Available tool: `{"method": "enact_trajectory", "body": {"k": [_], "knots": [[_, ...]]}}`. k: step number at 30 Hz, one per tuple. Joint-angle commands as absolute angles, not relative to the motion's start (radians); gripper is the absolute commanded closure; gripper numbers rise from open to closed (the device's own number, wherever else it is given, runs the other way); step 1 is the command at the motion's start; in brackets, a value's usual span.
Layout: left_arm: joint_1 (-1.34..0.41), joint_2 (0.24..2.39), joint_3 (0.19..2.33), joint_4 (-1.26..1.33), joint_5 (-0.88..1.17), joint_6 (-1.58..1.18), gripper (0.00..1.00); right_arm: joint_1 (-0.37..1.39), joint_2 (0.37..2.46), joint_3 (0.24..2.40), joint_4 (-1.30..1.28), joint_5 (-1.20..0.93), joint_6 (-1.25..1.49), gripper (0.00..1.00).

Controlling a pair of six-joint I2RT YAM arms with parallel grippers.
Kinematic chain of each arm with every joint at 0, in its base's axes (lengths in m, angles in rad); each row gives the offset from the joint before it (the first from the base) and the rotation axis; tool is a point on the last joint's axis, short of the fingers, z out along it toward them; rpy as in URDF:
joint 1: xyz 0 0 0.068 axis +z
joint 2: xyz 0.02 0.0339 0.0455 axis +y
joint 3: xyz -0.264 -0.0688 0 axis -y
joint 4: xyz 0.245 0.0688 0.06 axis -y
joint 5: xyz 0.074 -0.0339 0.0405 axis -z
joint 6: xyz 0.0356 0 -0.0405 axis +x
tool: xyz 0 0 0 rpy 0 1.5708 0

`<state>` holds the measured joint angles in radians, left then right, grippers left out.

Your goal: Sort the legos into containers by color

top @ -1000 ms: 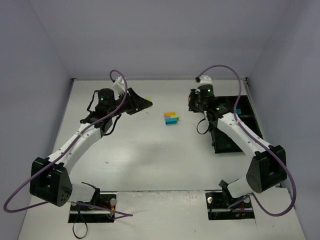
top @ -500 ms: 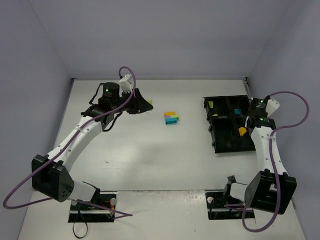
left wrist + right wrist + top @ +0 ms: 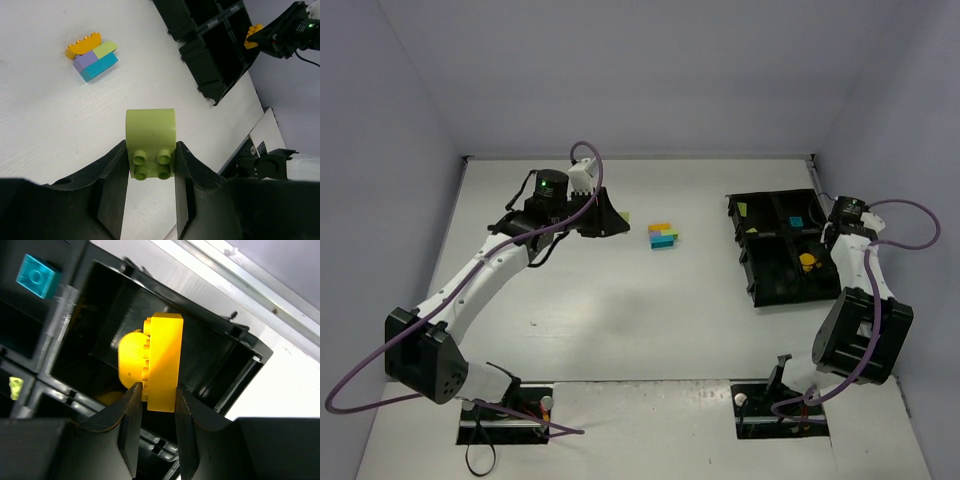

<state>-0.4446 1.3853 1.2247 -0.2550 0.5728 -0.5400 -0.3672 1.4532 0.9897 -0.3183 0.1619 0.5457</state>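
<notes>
Pale lavender-grey walls close the scene in on three sides, and a white, matt desk fills the floor of the top view. The black tray sits on the desk at the right middle of that view, its compartments side by side (most of them dark inside). The left arm reaches from the lower left up toward the centre. The right arm bends up along the tray's right edge. In the centre, well apart from the tray, a cluster of orange, lime, lavender and cyan bricks lies flat on the desk. The left fingers are clamped on a lime green brick, its studs toward the camera, held above bare desk. The right fingers pinch a yellow brick on edge over a tray compartment. A cyan brick lies in another compartment, at the upper left of the right wrist view.
</notes>
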Motion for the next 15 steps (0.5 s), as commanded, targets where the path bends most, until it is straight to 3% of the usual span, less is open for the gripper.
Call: {"method": "enact_trajectory", "body": {"k": [1, 3, 9, 12, 15], "knots": [[-0.456, 1.330, 1.247, -0.239, 0.549, -0.491, 1.00, -0.373, 1.447, 1.061, -0.290, 0.161, 0.546, 0.78], [-0.456, 1.322, 1.239, -0.239, 0.551, -0.488, 1.00, -0.373, 1.456, 1.066, -0.282, 0.140, 0.531, 0.75], [-0.468, 1.316, 1.221, -0.245, 0.543, -0.469, 1.00, -0.357, 1.428, 1.022, -0.270, 0.060, 0.557, 0.85], [-0.469, 1.321, 1.224, -0.250, 0.543, -0.466, 1.00, -0.345, 1.417, 0.991, -0.259, 0.049, 0.563, 0.81], [-0.479, 1.338, 1.241, -0.252, 0.542, -0.459, 1.00, -0.341, 1.413, 0.985, -0.252, 0.043, 0.551, 0.64]]}}
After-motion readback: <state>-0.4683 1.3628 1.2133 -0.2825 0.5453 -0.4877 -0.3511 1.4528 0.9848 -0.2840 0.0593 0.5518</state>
